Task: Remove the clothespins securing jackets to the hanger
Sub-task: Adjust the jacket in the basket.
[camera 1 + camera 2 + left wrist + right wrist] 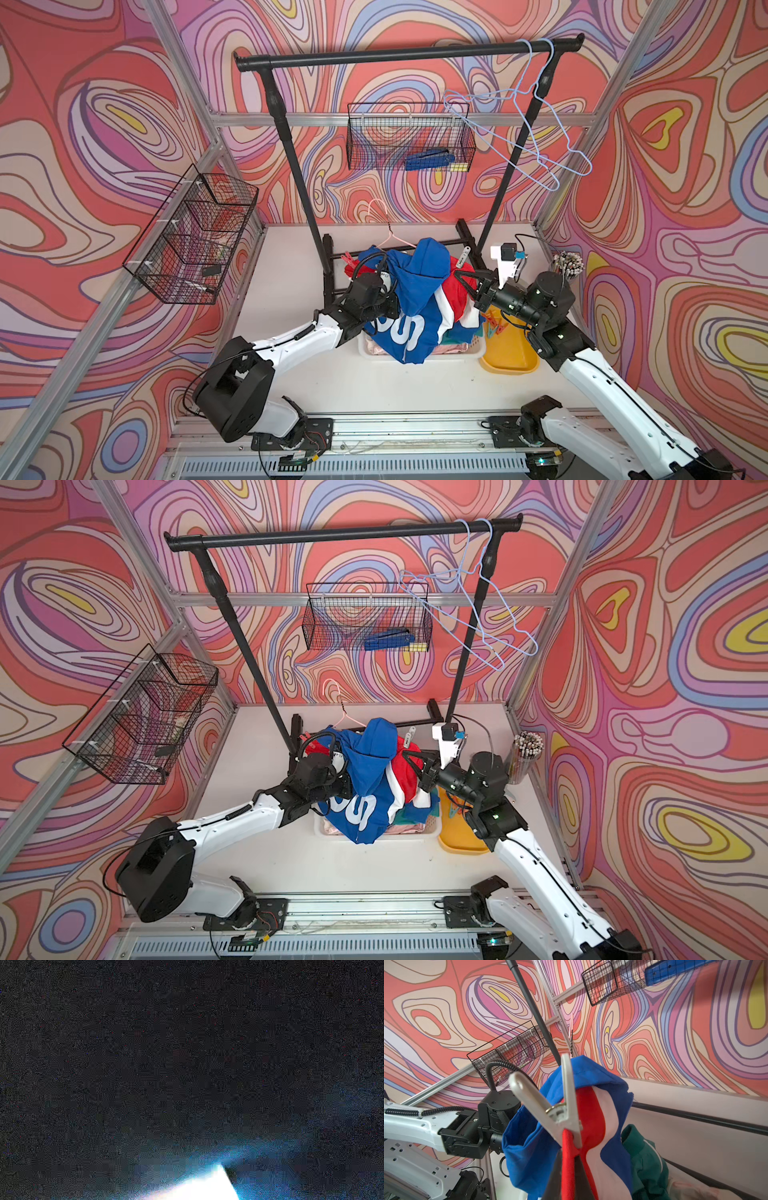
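In both top views the left arm (291, 336) reaches in low, its wrist pressed into the hooded jacket (415, 270). The left gripper (390, 307) is buried in blue cloth, closed; whether it pinches anything I cannot tell. The right arm (519, 303) bends in from the opposite side, and the right gripper (459, 275) is clamped on the jacket's red panel. The jacket is heaped over a white basket (368, 353). A grey clothespin (462, 257) stands up from its red edge just beside the right gripper, and a coral clothespin (349, 259) sits on the left arm's side of the heap.

The left wrist view is nearly black, with a bluish glow and a white wedge at one edge.

In the right wrist view the grey clothespin (564, 1118) bites the red hem next to the closed fingers (583, 1182), its handles splayed. A teal jacket (645, 1159) lies beside.
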Available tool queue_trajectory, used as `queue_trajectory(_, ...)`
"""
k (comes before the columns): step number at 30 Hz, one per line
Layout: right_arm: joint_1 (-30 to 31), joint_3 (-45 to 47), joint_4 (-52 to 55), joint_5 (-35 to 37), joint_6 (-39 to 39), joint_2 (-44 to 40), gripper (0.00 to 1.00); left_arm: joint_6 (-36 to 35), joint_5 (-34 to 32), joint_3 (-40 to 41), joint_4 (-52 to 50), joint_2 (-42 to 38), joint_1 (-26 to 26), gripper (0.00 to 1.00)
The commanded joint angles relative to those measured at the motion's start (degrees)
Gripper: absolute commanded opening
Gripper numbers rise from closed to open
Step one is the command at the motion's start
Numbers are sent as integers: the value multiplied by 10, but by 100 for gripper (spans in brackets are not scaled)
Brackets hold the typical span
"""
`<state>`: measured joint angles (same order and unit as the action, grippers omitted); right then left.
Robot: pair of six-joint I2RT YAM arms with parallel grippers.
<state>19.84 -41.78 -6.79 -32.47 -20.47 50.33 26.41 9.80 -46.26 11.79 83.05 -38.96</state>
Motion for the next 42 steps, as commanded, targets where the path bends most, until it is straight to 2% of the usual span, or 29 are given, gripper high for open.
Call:
queue_trajectory(1, 5, 16, 10, -19, -5, -13, 0, 24, -13, 27, 51, 32, -27, 0)
queue_trajectory(4, 5, 18, 28, -17, 2, -23, 0, 32, -33, 41, 80, 53, -38, 0)
queue_trajectory(7, 5, 12, 40, -12, 12, -27, 0, 36, -44, 32, 59, 60, -38, 0)
queue_trajectory(9, 5, 8, 45, -11, 14, -26, 0, 38, -69, 24, 23, 40, -38, 12)
queue_trajectory(12, 5, 8, 47, -2, 18, -28, 0, 45, -162, -41, -159, 18, -38, 33)
queue_trajectory(13, 5, 8, 47, -1, 19, -30, 0, 32, -159, -58, -196, 11, -38, 38)
queue_trajectory(16, 4, 4, 48, 0, 23, -27, 0, 26, -98, -33, -174, -45, -38, 51)
queue_trajectory(18, 5, 3, 47, 2, 22, -26, 0, 18, -73, -42, -201, -69, -38, 59)
queue_trajectory(21, 4, 2, 40, 2, 19, -25, 0, 12, -71, -86, -305, -83, -38, 61)
queue_trajectory(28, 5, -6, 42, -1, 18, -20, 0, -20, -59, -101, -416, -166, -38, 62)
queue_trajectory(30, 5, -9, 49, -4, 21, -20, 0, -17, -56, -106, -431, -197, -38, 63)
queue_trajectory(34, 5, -10, 63, -7, 26, -24, 0, -12, -39, -140, -436, -245, -28, 71)
queue_trajectory(37, 5, -11, 71, -9, 28, -32, 0, -16, -34, -200, -455, -236, -3, 75)
queue_trajectory(42, 5, -13, 88, -17, 34, -40, 0, -16, 35, -278, -418, -173, 71, 78)
